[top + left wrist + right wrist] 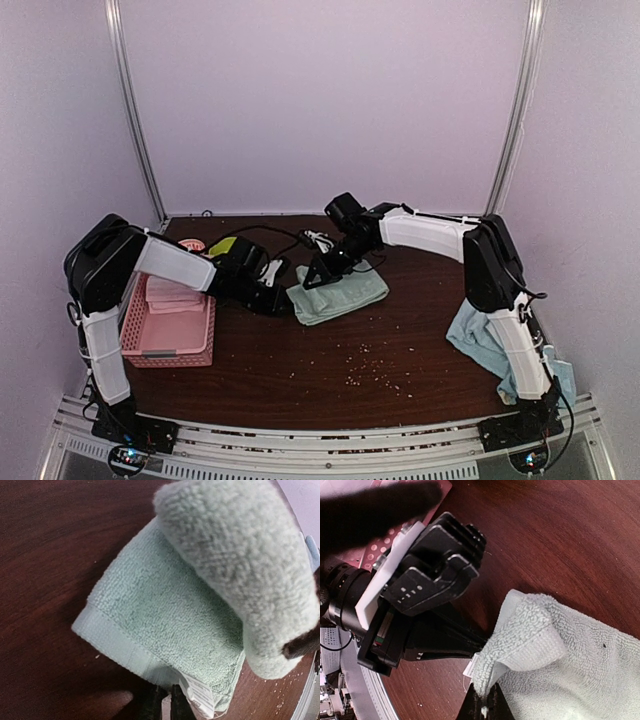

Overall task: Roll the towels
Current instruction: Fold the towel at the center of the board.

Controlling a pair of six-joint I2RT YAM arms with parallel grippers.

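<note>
1. Left wrist view: the left gripper (161, 706), at 6 o'clock, is clamped on the hem of the mint green towel (165, 625), beside a white label (200, 696).
2. The right gripper (482, 705), at 6 o'clock in its own view, is pinched tight on a turned-up edge of the same towel.
3. That towel lies near the table's centre, with one end curled over itself.
4. It is thick looped terry that looks light, soft and limp, and would likely sag or unroll if let go. The flat woven hem at the corners seems the firmest hold.
5. The table (270, 385) is dark and smooth, with crumbs (365, 372) scattered at 5 o'clock from the towel. Cloth should slide easily on it.
6. A pink basket (170, 357) holding a pink towel (172, 295) sits at 9 o'clock. Light blue towels (472, 338) drape the table edge at 4 o'clock. Pale walls (330, 100) close in.
</note>
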